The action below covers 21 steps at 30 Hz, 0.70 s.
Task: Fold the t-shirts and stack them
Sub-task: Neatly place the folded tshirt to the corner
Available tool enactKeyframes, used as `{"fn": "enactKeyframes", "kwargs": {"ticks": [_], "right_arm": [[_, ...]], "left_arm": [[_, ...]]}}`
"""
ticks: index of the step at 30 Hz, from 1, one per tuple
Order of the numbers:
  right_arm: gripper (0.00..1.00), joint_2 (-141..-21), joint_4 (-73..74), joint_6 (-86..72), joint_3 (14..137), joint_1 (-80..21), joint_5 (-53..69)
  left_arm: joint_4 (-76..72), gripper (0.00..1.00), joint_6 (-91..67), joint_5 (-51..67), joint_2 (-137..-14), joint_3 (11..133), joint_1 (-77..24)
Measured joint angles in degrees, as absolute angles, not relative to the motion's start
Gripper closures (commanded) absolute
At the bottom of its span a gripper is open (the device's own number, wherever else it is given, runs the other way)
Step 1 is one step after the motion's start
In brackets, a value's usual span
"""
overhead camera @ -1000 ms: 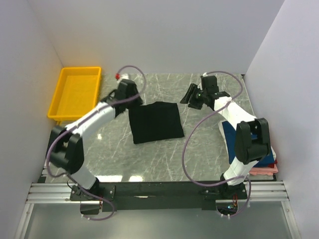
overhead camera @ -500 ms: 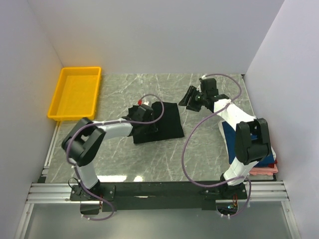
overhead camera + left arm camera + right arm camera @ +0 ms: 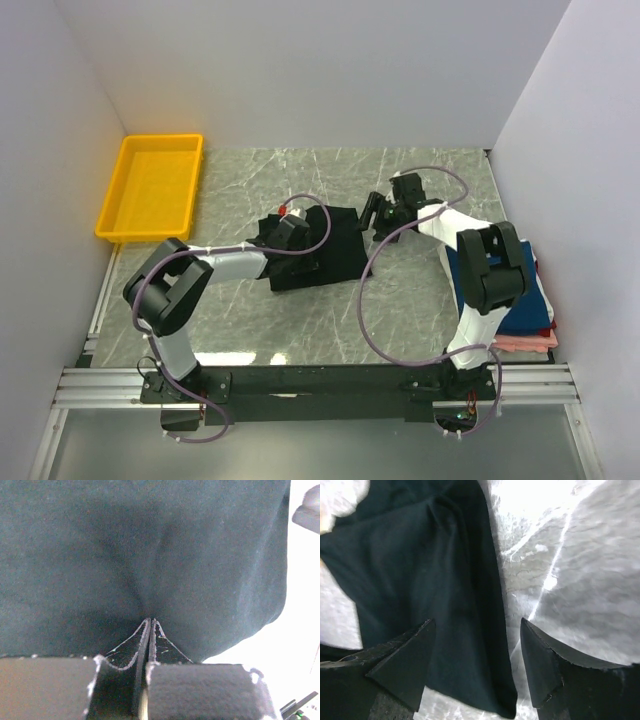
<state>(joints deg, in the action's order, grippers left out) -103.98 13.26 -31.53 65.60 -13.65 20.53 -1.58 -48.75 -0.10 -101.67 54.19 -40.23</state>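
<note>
A black t-shirt (image 3: 338, 245) lies folded into a rough square on the marble table (image 3: 300, 320). My left gripper (image 3: 300, 246) sits on its middle. In the left wrist view the gripper (image 3: 151, 620) is shut, its tips pinching a pucker of the black cloth (image 3: 150, 540). My right gripper (image 3: 374, 216) is at the shirt's right edge, open. In the right wrist view the gripper (image 3: 476, 622) straddles that edge of the black shirt (image 3: 435, 580), not touching it. Folded navy (image 3: 530, 290) and pink (image 3: 525, 343) t-shirts are stacked at the right.
A yellow plastic tray (image 3: 160, 139) stands at the back left corner. White walls close in the left, back and right sides. The right arm's base stands in front of the stack of folded shirts.
The left arm swung from the shirt's back left corner onto its middle and shut there. The right gripper came down towards the shirt's right edge and opened wider.
</note>
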Motion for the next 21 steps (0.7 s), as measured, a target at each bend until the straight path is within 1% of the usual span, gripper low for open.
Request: {"fn": "enactKeyframes", "kwargs": {"ticks": [6, 13, 18, 20, 21], "right_arm": [[0.25, -108.3, 13.1, -30.1, 66.9, -16.8, 20.0], [0.31, -110.4, 13.0, -29.7, 69.5, -19.1, 17.8], [0.48, -111.8, 13.9, -29.8, 71.5, -21.8, 13.7], [0.63, -112.2, 14.6, -29.9, 72.2, -23.2, 11.6], [0.73, -112.4, 14.9, -30.1, 72.4, -23.8, 10.5]], "left_arm": [[0.5, 0.95, -47.5, 0.2, -100.9, 54.2, -40.3], [1.5, 0.95, -47.0, 0.2, -100.5, 54.2, -40.3], [1.9, 0.95, -46.6, 0.2, -100.2, 54.2, -40.3], [2.4, 0.95, -46.4, 0.2, -99.9, 54.2, -40.3], [2.7, 0.95, -46.3, 0.2, -99.7, 54.2, -40.3]]}}
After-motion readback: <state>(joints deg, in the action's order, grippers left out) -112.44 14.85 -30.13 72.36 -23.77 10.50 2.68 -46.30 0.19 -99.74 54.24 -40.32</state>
